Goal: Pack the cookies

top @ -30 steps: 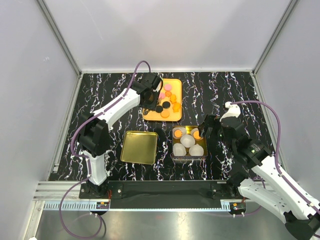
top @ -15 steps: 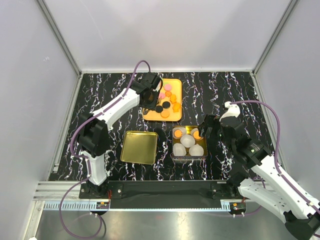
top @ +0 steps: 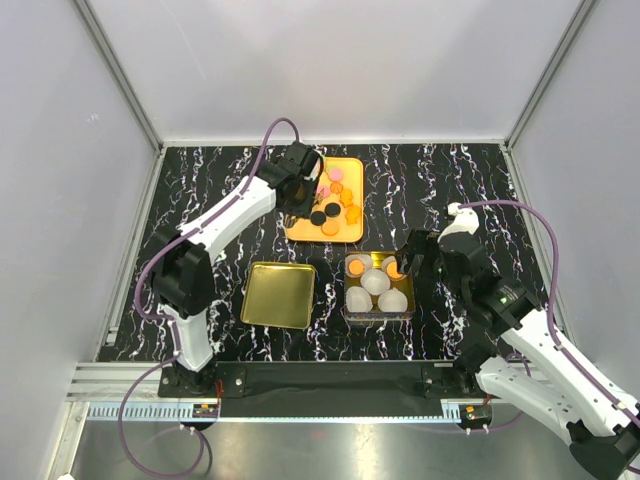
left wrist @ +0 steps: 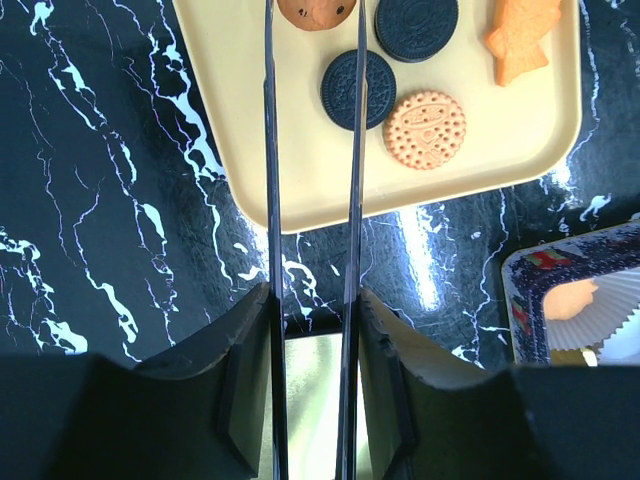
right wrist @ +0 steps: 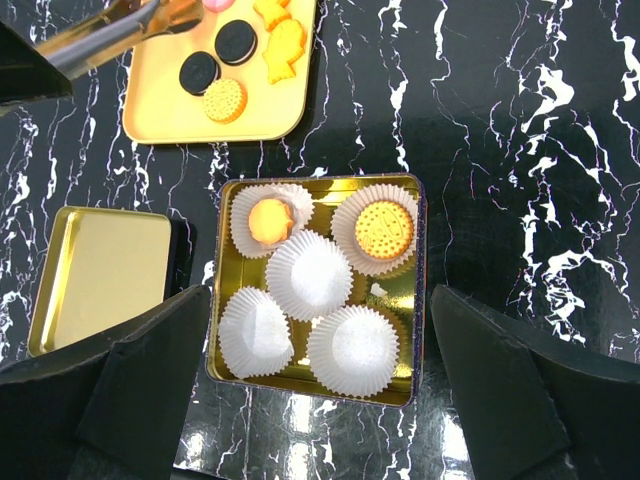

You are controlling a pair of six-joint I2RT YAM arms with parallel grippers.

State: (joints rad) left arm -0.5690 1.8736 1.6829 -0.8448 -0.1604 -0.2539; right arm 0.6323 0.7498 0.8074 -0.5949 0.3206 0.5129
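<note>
Up close, my left end effector [left wrist: 314,30] was clenched on a brown chip cookie [left wrist: 316,9]. Its two long thin blades ran nearly parallel, and the cookie filled the gap between their tips at the very top edge of the wrist view. Whether the cookie was clear of the surface below, I could not tell.

Under the blades lay the yellow tray [left wrist: 250,150]. On it, just right of the blades, sat two dark sandwich cookies [left wrist: 358,88], with a round orange biscuit [left wrist: 425,128] just beside the nearer one. A fish-shaped orange cookie [left wrist: 522,40] sat further right. From above, the rest of the cookies [top: 330,227], orange, pink and black, lay scattered over the same tray.

My right end effector [right wrist: 318,300] was released, with its jaws spread wide. It hung over the gold tin [right wrist: 418,300], one finger showing at each side of the tin. Five white paper cups [right wrist: 315,275] were packed in the tin. The far-left cup held an orange cookie [right wrist: 270,220] and the far-right cup held a patterned yellow biscuit [right wrist: 384,230].

A gold lid [right wrist: 100,275] lay hollow side up just left of the tin. The tray lay beyond the tin and apart from it. All of them rested on the black marbled desk [right wrist: 500,150].
</note>
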